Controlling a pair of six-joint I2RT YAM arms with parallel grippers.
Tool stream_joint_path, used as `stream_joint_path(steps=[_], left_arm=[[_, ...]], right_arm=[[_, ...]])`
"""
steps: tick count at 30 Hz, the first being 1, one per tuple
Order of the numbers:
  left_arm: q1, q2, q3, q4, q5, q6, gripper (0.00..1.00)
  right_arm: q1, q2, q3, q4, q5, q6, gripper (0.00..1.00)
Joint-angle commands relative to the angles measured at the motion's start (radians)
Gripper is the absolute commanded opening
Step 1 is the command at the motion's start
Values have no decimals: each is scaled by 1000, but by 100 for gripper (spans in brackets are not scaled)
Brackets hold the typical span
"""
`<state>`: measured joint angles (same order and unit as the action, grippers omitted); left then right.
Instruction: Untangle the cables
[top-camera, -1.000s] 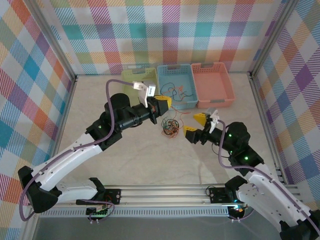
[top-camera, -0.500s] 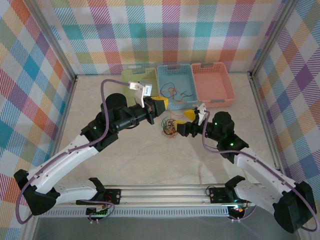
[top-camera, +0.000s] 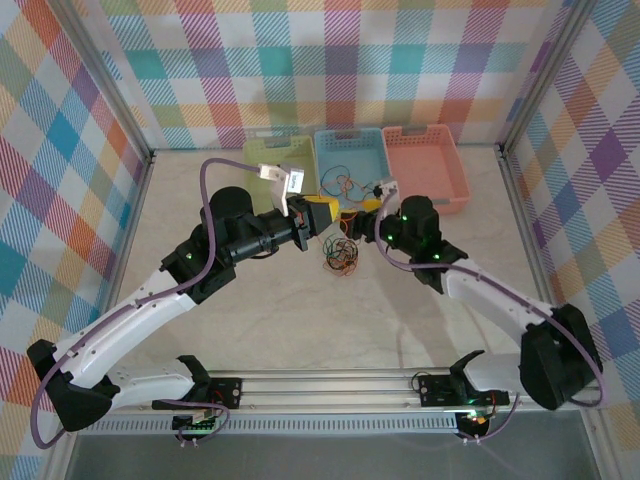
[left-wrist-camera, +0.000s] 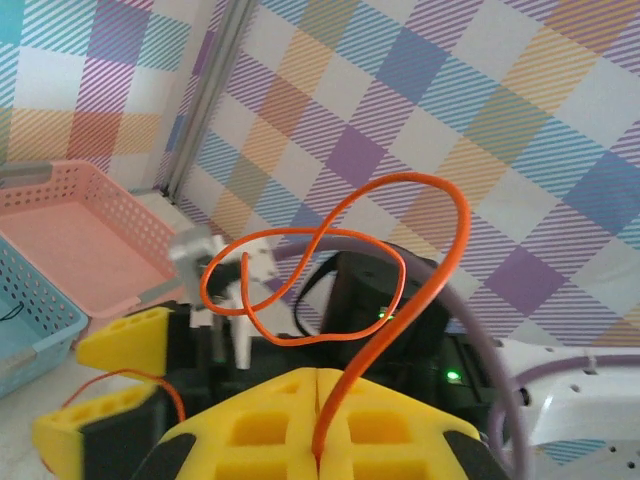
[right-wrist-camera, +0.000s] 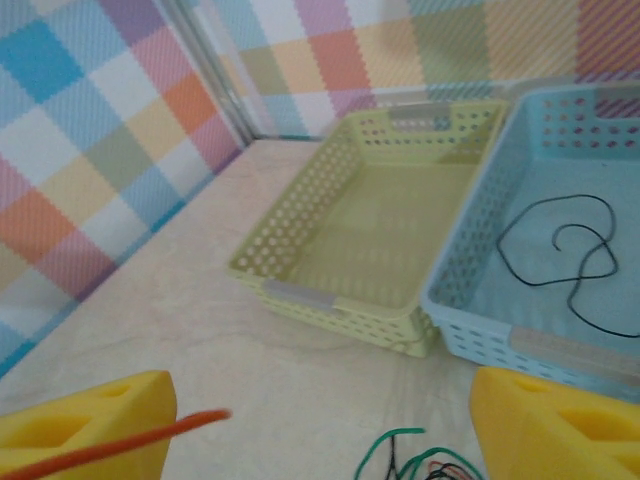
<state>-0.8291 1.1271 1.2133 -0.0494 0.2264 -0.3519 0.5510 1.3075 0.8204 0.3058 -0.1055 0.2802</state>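
Cables (top-camera: 341, 253), a small knot of thin orange, black and green loops, lie just before the blue basket (right-wrist-camera: 480, 335). Left gripper (left-wrist-camera: 318, 395): foam fingers pressed onto one curly orange strand (left-wrist-camera: 440, 280). Right gripper (right-wrist-camera: 320, 425) gapes, grasping nothing. Three perforated baskets (top-camera: 425, 131); the blue holds a black strand (right-wrist-camera: 545, 284), partly cropped.

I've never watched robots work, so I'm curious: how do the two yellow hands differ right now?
The left arm's yellow hand is shut, while the right arm's yellow hand stands wide open. The left hand pinches a thin orange wire that loops upward; the right hand grips nothing. Both are blocky and yellow, and both hang well above the small knot of coloured wires, one on each side.
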Motion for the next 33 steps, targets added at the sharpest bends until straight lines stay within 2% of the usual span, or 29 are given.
stream_joint_path(steps=[1, 5, 11, 18, 21, 25, 29, 33], left_arm=[[-5, -42, 19, 21, 2, -9, 0], [-6, -107, 74, -46, -61, 27, 0], [-5, -181, 148, -144, -173, 122, 0], [5, -196, 203, -204, -297, 211, 0], [18, -160, 256, -258, -330, 251, 0], [59, -89, 345, -288, -353, 287, 0], [129, 48, 493, -366, -321, 301, 0], [204, 162, 568, -363, -333, 316, 0]], right_arm=[[1, 57, 35, -71, 123, -10, 75], [-23, 84, -18, -71, 246, -36, 75], [-81, 98, -73, -71, 254, -15, 77], [-116, 130, -82, -74, 266, 3, 78], [-122, 128, -99, -38, 222, 0, 77], [-123, 128, -104, -36, 242, -7, 77], [-128, 126, -123, -15, 235, -3, 77], [-129, 111, -137, -3, 240, -6, 77]])
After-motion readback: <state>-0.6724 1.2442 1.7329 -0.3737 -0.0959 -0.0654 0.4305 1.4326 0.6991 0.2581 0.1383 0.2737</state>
